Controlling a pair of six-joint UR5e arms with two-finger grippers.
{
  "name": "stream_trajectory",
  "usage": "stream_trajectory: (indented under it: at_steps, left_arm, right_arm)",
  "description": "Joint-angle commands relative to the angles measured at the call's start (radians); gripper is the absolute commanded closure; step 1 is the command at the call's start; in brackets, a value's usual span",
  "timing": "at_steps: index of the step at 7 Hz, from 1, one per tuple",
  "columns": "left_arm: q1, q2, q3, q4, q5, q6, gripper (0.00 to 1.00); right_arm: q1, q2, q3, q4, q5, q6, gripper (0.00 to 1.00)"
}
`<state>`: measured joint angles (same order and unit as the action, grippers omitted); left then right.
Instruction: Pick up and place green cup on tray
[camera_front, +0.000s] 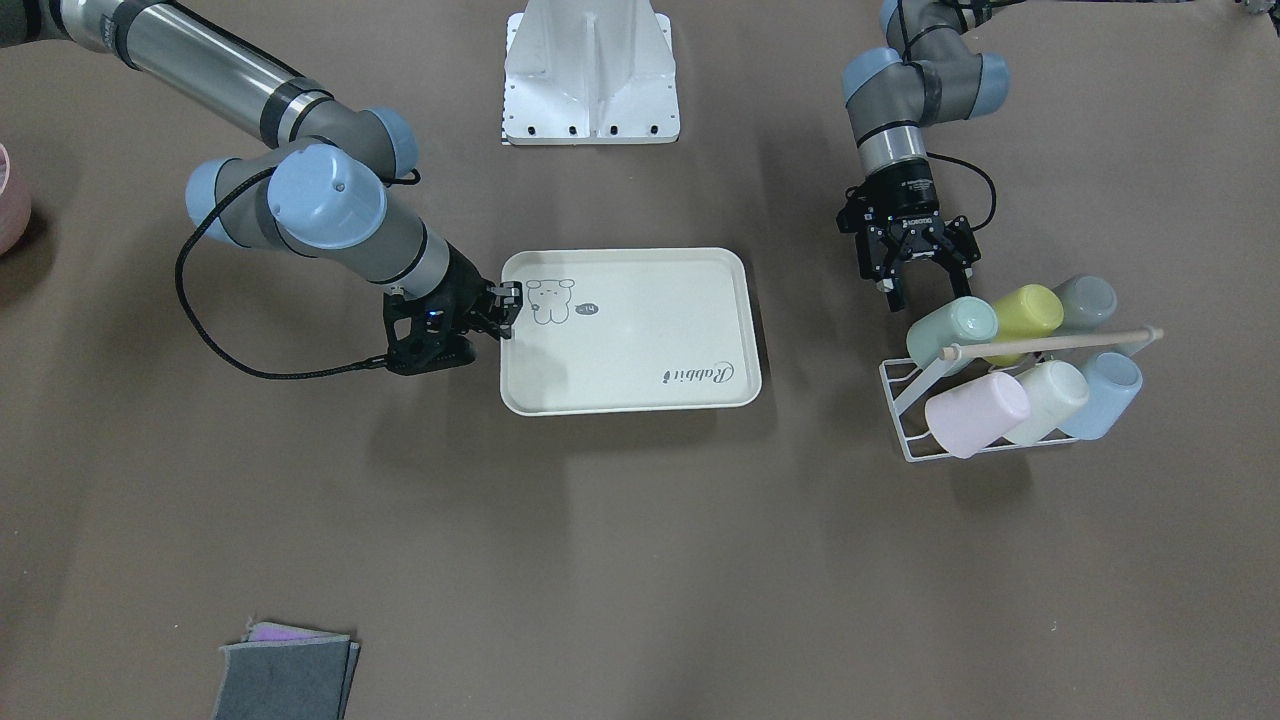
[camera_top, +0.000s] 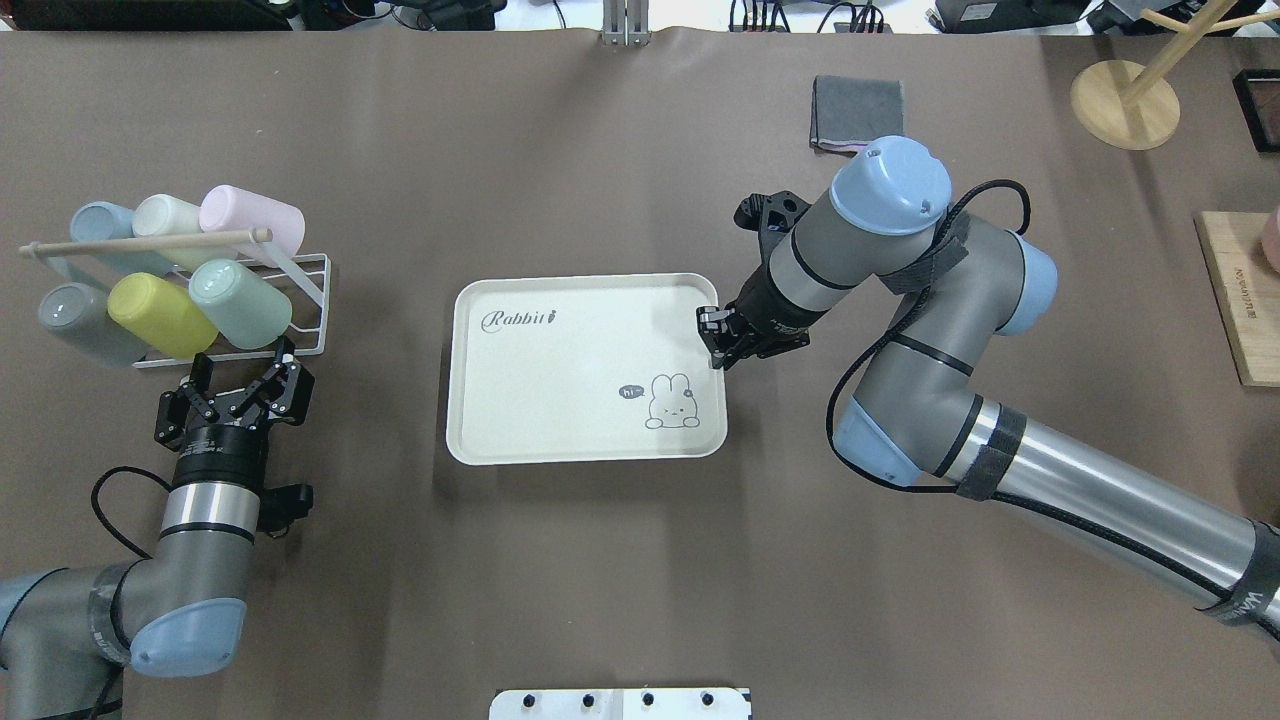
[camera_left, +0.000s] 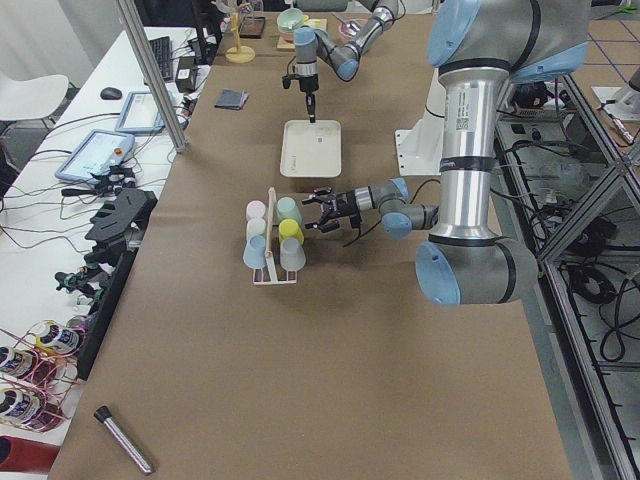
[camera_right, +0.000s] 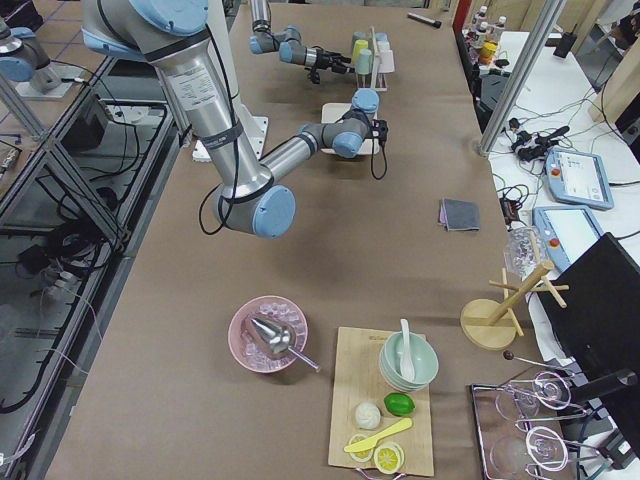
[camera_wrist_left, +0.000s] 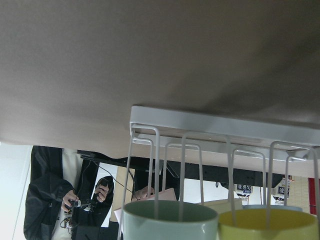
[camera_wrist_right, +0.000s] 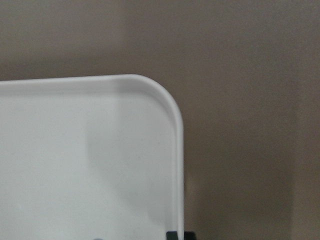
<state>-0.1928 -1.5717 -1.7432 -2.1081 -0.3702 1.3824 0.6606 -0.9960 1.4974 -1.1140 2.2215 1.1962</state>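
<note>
While my right claw (camera_top: 716, 338) pinches the tray (camera_top: 560, 390) rim, my left claw (camera_top: 243, 358) hangs released just below the green cup (camera_top: 240, 303), frame left.

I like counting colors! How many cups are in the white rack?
6. Row nearer the robot: green cup, yellow-green cup, grey-blue cup. Row behind: pink cup, cream cup, light blue cup. None looks hidden.

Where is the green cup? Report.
Overhead view, left side: the green cup lies in the white rack, beside the yellow-green cup, just ahead of the left pincer.
</note>
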Motion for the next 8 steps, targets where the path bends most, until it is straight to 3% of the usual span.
stream_trajectory:
  at_steps: [1,2,3,4,8]
  left_arm:
    - [-0.011,-0.01,0.007,-0.001,-0.009,0.001,0.02]
    - [-0.014,-0.008,0.005,-0.001,-0.009,0.003,0.02]
    - [-0.019,-0.01,0.007,-0.001,-0.013,0.003,0.02]
    - [-0.028,-0.013,0.007,-0.001,-0.021,0.003,0.02]
    - [-0.068,-0.042,0.031,-0.001,-0.051,0.004,0.02]
  right_arm:
    - [-0.003,0.0,-0.012,0.002,-0.011,0.002,1.0]
    - [-0.003,0.0,-0.012,0.002,-0.011,0.0,0.86]
    - [-0.003,0.002,-0.011,0.002,-0.011,0.002,0.16]
    - [-0.003,0.002,-0.008,0.005,-0.016,0.002,0.0]
    - [0.069,-0.021,0.018,0.008,-0.003,-0.013,0.0]
